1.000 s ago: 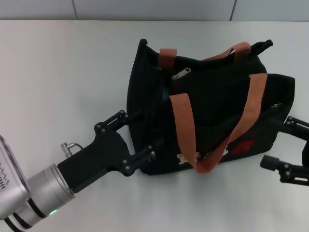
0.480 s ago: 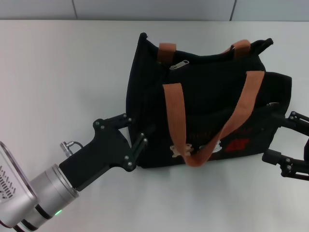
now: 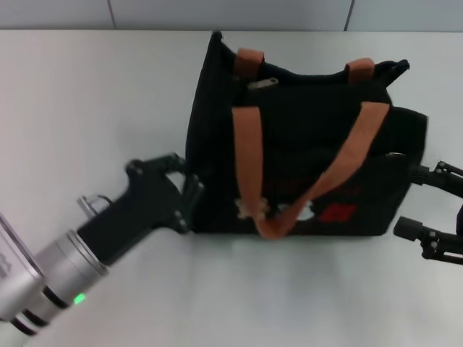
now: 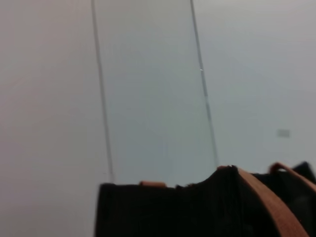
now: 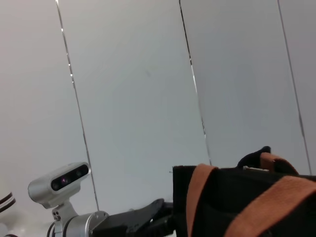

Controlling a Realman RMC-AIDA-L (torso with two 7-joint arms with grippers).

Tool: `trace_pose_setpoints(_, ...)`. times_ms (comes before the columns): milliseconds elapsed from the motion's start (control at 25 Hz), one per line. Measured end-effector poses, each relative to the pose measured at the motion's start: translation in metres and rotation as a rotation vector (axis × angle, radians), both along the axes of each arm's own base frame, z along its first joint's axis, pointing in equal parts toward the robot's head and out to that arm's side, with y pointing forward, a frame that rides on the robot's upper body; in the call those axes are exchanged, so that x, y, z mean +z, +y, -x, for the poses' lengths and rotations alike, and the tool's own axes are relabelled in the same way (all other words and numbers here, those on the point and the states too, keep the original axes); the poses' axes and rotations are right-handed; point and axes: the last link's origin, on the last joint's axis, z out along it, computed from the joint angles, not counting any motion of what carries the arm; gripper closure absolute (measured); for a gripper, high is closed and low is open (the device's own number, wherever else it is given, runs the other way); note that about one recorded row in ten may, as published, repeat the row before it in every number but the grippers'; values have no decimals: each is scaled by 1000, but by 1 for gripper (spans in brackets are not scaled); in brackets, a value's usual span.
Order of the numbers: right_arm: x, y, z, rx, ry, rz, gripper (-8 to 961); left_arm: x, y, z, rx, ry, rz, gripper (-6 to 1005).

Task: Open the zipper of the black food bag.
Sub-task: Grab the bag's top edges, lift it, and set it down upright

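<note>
The black food bag (image 3: 304, 166) stands on the white table, one of its two orange-brown handles (image 3: 246, 159) hanging down its near face. The zipper's silver pull tab (image 3: 262, 84) lies on the bag's top near the left end. My left gripper (image 3: 189, 181) is pressed into the bag's left end, fingers closed in on the fabric. My right gripper (image 3: 406, 201) stands open at the bag's right end, one finger against the fabric and the other beside the bottom corner. The left wrist view shows only the bag's top edge (image 4: 173, 207). The right wrist view shows the bag (image 5: 222, 207) and the left arm (image 5: 128, 222).
The white table (image 3: 94, 94) stretches to the left and in front of the bag. A pale panelled wall (image 3: 231, 13) runs along the table's far edge. A smaller silver pull (image 3: 394, 154) sits on the bag's right side.
The left gripper's fingers went from wide open to closed on the bag's left end. The bag shifted left and away and stands more upright. The right gripper barely moved.
</note>
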Motion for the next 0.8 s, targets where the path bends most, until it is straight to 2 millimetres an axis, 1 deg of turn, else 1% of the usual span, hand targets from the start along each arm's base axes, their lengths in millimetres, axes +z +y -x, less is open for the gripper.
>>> trace_pose_setpoints(40,1,0,0,-1,4,-7,117,12,11,4,11,-3,-51,864)
trace_pose_setpoints(120,1,0,0,-4,7,-9,117,16,15,6,13,-2,-64,876)
trace_pose_setpoints(200,2,0,0,-9,11,-11,116,26,23,8,10,-3,-93,887)
trace_pose_setpoints(240,2,0,0,-11,12,-13,116,36,28,10,-7,-1,-128,893)
trace_pose_setpoints(280,3,0,-1,-14,15,-15,116,36,28,10,-7,-1,-128,893)
trace_pose_setpoints(480,5,-3,-4,-31,26,-32,117,70,39,10,-91,-3,-208,894)
trace_pose_setpoints(520,5,-4,-4,-32,27,-33,118,81,41,9,-127,-6,-221,894)
trace_pose_setpoints(560,6,-4,-4,-34,29,-33,118,83,41,8,-132,-7,-222,894)
trace_pose_setpoints(640,6,-4,-4,-38,32,-36,118,95,43,5,-186,-8,-229,895)
trace_pose_setpoints(800,7,-4,-4,-43,37,-41,117,104,48,-12,-330,18,-210,897)
